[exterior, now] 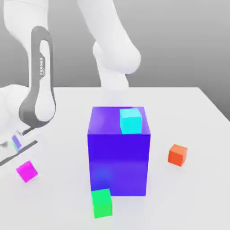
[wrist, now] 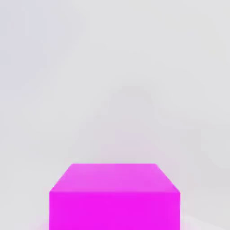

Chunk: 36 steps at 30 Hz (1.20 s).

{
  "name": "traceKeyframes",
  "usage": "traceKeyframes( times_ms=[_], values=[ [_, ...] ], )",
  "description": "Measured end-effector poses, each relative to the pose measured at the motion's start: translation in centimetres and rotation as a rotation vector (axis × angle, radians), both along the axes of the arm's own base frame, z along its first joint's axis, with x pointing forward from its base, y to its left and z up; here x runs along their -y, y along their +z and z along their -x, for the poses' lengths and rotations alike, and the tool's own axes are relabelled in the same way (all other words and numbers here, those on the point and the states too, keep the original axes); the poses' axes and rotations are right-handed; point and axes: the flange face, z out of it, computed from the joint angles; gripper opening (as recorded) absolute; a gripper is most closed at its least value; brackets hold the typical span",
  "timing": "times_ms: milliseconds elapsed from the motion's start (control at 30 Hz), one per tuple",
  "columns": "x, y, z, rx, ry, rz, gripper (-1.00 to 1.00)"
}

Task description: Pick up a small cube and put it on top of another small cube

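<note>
Small magenta cube (exterior: pixel 27 171) is held in the gripper, tilted, above the white table (exterior: pixel 197 126), plain, glossy, saturated pink, at the exterior view's left, well apart from the green cube (exterior: pixel 102 203). In the hand view its top and one side face (wrist: pixel 115 197) show, uniform colour, no markings. Gripper (exterior: pixel 18 150) is above and beside it, fingers closed on it. Green cube sits just in front of the big blue cube (exterior: pixel 119 155).

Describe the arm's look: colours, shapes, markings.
Glossy white arm of rounded, tubular links with bulbous joints. One link carries a dark grey band down its side, lettered FRANKA in white. No loose cables visible. Near the exterior view's left edge, thin dark grey bars show at the hand.
</note>
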Motion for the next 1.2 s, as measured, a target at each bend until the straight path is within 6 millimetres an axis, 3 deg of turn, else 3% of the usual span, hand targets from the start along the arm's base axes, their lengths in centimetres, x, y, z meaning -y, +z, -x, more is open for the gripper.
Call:
traceKeyframes(
  times_ms=[433, 767, 867, 933, 1000, 1067, 1200],
  values=[
    [-6.2, 1.6, -4.9, 0.168, 0.836, -0.154, -1.0],
    [-17.1, 5.9, -8.7, 0.304, 1.69, -0.22, -1.0],
    [-20.4, 8.0, -9.3, 0.333, 1.948, -0.201, -1.0],
    [-23.8, 9.3, -9.1, 0.338, 2.101, -0.182, -1.0],
    [-25.1, 10.5, -9.4, 0.337, 2.204, -0.134, -1.0],
    [-25.4, 9.8, -9.6, 0.334, 2.235, -0.112, -1.0],
    [-25.5, 6.2, -9.7, 0.335, 2.245, -0.106, -1.0]
  ],
)
